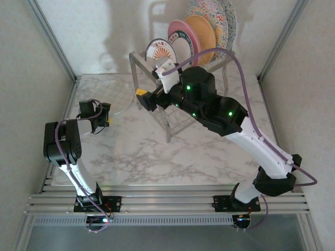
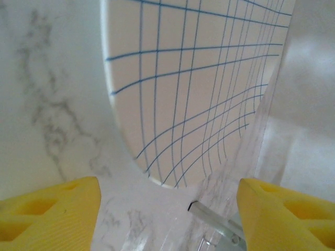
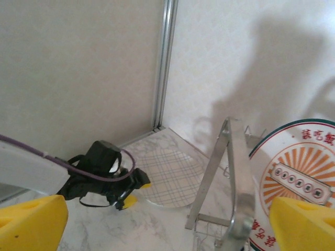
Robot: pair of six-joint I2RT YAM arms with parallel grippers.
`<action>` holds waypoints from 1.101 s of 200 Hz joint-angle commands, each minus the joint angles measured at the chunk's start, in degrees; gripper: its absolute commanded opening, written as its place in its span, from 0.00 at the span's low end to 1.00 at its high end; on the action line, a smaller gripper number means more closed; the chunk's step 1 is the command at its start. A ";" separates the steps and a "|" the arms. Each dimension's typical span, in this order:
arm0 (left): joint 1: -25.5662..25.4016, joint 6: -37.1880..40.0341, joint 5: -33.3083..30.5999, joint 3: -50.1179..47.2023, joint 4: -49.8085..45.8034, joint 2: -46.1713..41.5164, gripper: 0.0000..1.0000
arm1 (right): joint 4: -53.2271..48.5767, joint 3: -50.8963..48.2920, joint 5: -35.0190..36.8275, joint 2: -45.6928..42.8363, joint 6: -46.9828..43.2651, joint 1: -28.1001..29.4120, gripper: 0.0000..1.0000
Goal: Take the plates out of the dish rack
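Yellow-tipped left claw [image 2: 167, 209] hangs released near the gridded plate [image 2: 209, 78]; right claw [image 3: 167, 219], also released, could clip the dish rack [image 3: 230, 172] and topple the medallion plate [image 3: 298, 172].

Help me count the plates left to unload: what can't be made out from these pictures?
- Top view: blue-speckled white ceramic plates overlap and run off the top edge; number unclear.
- Top view: the right arm covers much of the silver wire dish rack.
- Right wrist view: the small white orange-medallion plate is cut by the right edge.
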 commanded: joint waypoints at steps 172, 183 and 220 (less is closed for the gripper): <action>-11.49 10.71 -11.38 15.66 -8.25 -39.09 0.73 | 23.46 -6.10 -25.43 -2.47 14.58 -55.45 0.90; -12.82 12.49 -9.56 17.37 -5.95 -39.40 0.73 | 26.01 -6.66 -31.24 -1.14 16.37 -58.22 0.86; -17.95 19.00 -4.65 24.08 -3.61 -39.35 0.74 | 29.94 -5.06 -43.75 3.84 20.02 -64.29 0.77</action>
